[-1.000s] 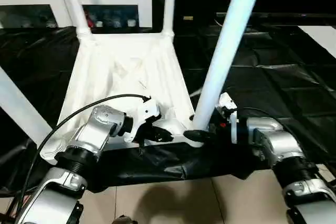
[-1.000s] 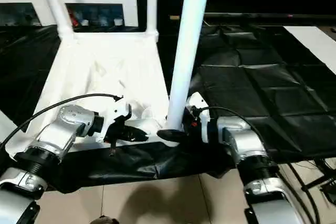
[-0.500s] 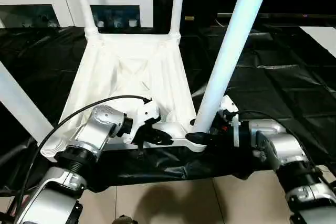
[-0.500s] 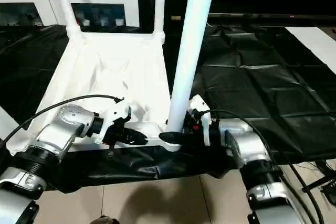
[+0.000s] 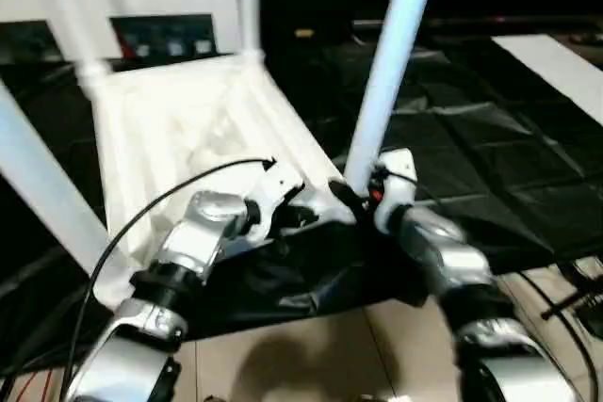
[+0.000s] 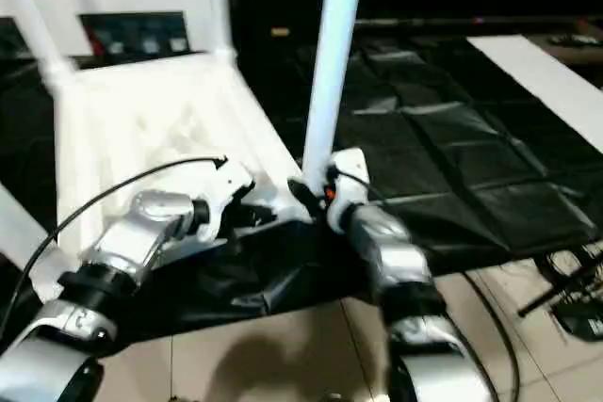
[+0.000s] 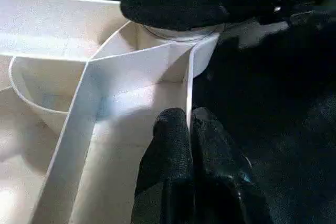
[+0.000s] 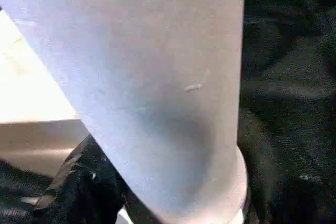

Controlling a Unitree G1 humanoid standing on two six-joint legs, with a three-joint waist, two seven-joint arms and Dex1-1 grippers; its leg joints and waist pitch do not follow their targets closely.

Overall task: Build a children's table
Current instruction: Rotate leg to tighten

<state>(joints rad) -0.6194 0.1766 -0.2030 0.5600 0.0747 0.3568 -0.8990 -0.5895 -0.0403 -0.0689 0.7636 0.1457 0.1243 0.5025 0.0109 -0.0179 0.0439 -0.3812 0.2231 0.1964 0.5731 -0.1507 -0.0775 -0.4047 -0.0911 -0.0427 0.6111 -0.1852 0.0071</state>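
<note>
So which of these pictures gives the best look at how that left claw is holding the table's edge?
The left wrist view: the left gripper has both black fingers pinched on the thin rim of the tabletop, by its corner socket. The two eye views show the same gripper from above, too small to see the pinch. The right wrist view faces the leg.

Smooth white plastic tabletop (image 5: 179, 129) (ribbed), glossy black sheet (image 5: 490, 148)

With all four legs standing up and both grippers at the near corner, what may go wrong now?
1. The left gripper pinches only the thin side wall of the tabletop; it may slip off or bend the plastic.
2. The right gripper holds the near leg at its base; the long leg above could lever and loosen in its socket.
3. The tabletop lies on wrinkled black sheeting and may slide.
</note>
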